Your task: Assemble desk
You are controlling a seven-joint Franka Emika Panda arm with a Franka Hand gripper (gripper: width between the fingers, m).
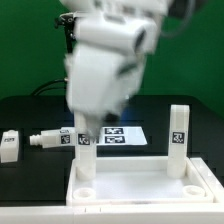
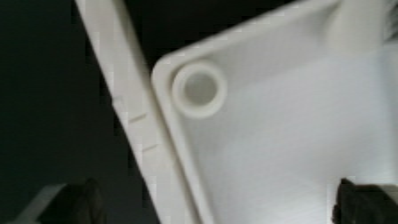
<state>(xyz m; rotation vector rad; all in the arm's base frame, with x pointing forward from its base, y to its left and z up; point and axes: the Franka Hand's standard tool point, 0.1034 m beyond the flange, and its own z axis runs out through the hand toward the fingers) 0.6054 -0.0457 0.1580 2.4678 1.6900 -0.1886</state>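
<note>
On the desk top (image 1: 135, 186) — two tagged legs (image 1: 178, 135)

My hand (image 1: 98, 95) is just a blurred white mass in the exterior view, and I can't make out its fingers there. It covers the upper end of the near leg (image 1: 85, 158). The desk top (image 1: 140, 187) is wholly in the frame there. The marker board (image 1: 118, 133) is partly hidden behind that leg. The leftmost loose leg (image 1: 9, 147) is cropped by the left edge. Tag patterns are too small to read. The wrist view is soft. Only my dark fingertips (image 2: 363, 196) show, clipped by the frame, and the desk top runs out of the picture.
</note>
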